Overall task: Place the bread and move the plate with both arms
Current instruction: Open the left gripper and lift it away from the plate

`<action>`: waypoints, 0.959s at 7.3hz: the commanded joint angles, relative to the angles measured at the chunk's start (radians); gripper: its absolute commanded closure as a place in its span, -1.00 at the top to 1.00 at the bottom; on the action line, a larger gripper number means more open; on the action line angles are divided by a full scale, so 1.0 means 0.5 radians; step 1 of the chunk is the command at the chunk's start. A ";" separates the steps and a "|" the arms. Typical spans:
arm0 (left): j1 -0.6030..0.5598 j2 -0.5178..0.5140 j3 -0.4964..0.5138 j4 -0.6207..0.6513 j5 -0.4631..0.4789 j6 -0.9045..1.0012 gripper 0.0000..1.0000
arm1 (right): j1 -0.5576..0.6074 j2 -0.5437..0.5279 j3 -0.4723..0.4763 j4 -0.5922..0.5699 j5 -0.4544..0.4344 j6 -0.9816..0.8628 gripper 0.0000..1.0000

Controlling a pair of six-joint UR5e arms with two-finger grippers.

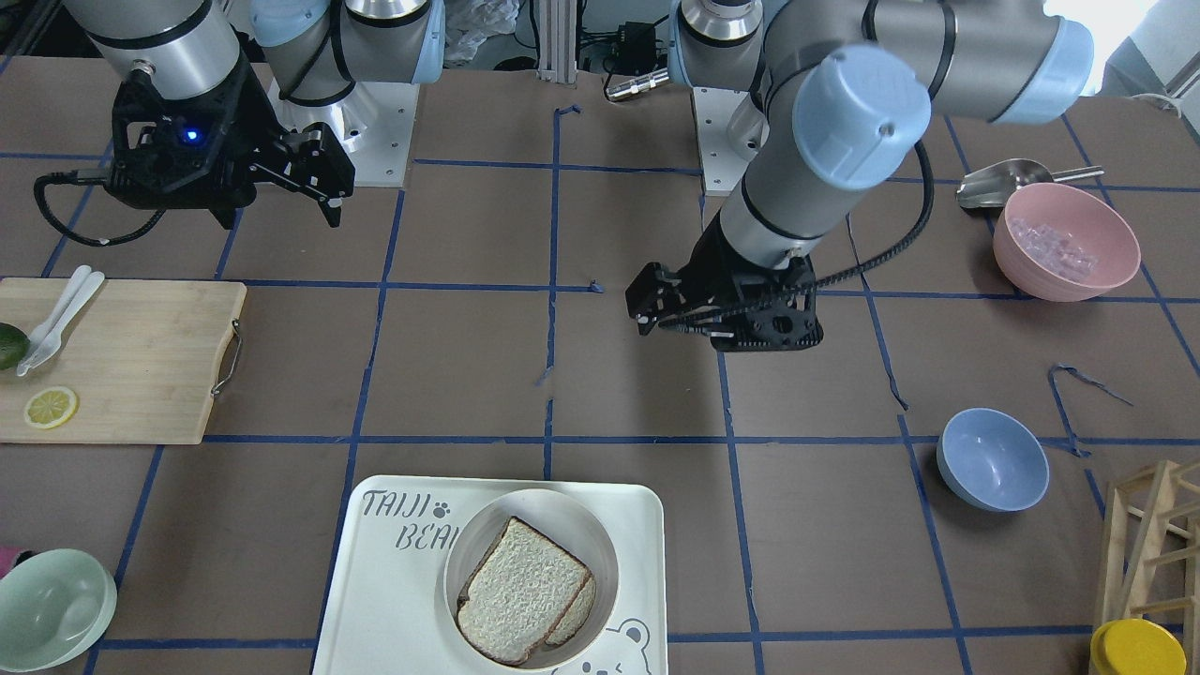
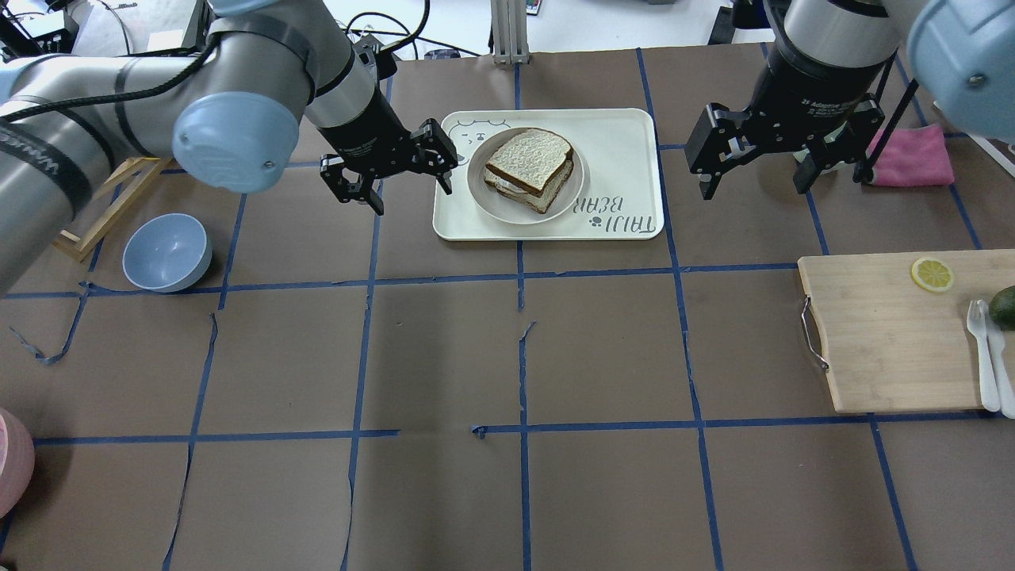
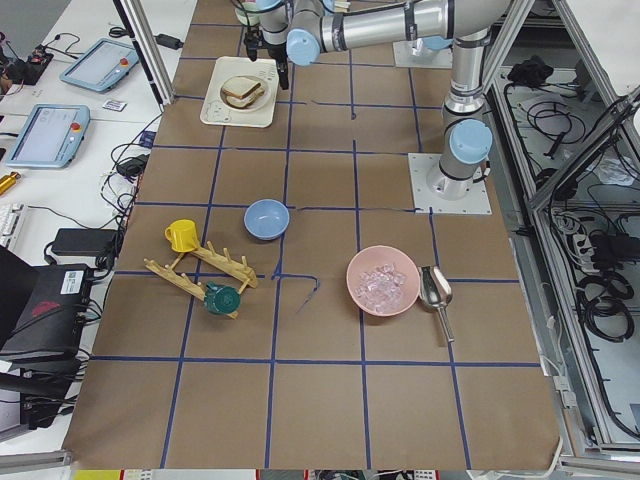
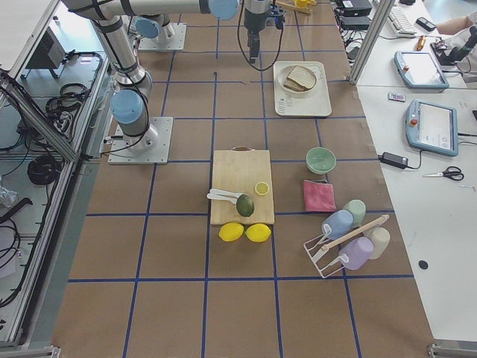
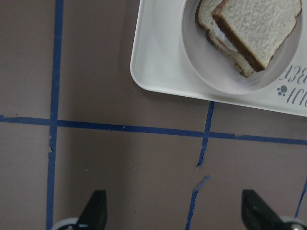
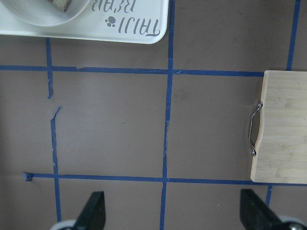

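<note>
The plate (image 2: pixel 496 202) stands on the "TAIJI BEAR" tray (image 2: pixel 618 135) at the table's far middle. The bread (image 2: pixel 530 159) lies on top of another slice in the plate, with something white between them. The plate (image 1: pixel 581 534) and bread (image 1: pixel 520 591) also show in the front view. My left gripper (image 2: pixel 414 198) is open and empty, just left of the tray. My right gripper (image 2: pixel 753 189) is open and empty, right of the tray. The left wrist view shows the bread (image 5: pixel 256 24), plate (image 5: pixel 206 52) and tray (image 5: pixel 153 62) ahead of the open fingers (image 5: pixel 93 211).
A blue bowl (image 2: pixel 166 252) sits left of my left gripper. A wooden cutting board (image 2: pixel 888 333) with a lemon slice, white cutlery and an avocado lies at the right. A pink cloth (image 2: pixel 912 155) is beside my right gripper. A pink bowl (image 1: pixel 1067 242) and a green bowl (image 1: pixel 52 609) stand apart.
</note>
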 commanded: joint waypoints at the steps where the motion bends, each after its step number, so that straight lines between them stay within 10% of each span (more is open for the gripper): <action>1: -0.001 0.311 0.025 -0.275 0.116 0.221 1.00 | 0.000 0.000 0.001 -0.001 -0.002 -0.003 1.00; 7: 0.030 0.168 0.375 -0.312 0.346 0.337 0.95 | 0.000 0.000 -0.002 -0.001 0.001 -0.012 1.00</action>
